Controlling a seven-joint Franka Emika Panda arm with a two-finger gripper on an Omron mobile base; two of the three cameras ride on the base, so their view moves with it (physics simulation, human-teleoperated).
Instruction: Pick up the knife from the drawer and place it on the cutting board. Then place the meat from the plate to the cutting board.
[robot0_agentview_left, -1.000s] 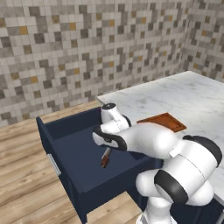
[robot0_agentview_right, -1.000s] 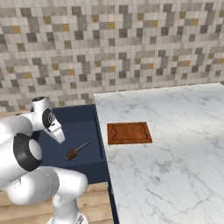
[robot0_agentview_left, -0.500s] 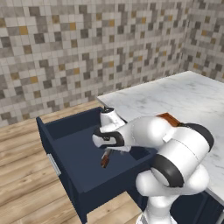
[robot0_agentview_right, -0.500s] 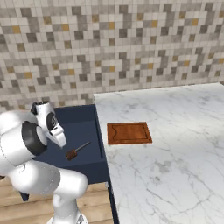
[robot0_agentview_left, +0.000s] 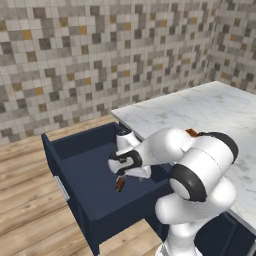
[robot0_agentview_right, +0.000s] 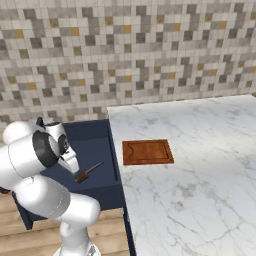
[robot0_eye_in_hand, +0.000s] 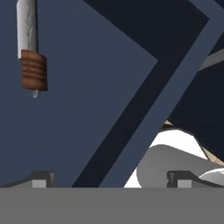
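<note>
Arm bent down into drawer (robot0_agentview_left: 80, 175), gripper (robot0_eye_in_hand: 111, 178) wide, above knife (robot0_eye_in_hand: 31, 52).

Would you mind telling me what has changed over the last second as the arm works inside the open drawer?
The arm has folded in and carried the gripper lower into the drawer, closer to the knife; its fingers stayed wide apart with nothing taken hold of. The knife on the drawer floor and the cutting board on the counter have not moved.
</note>
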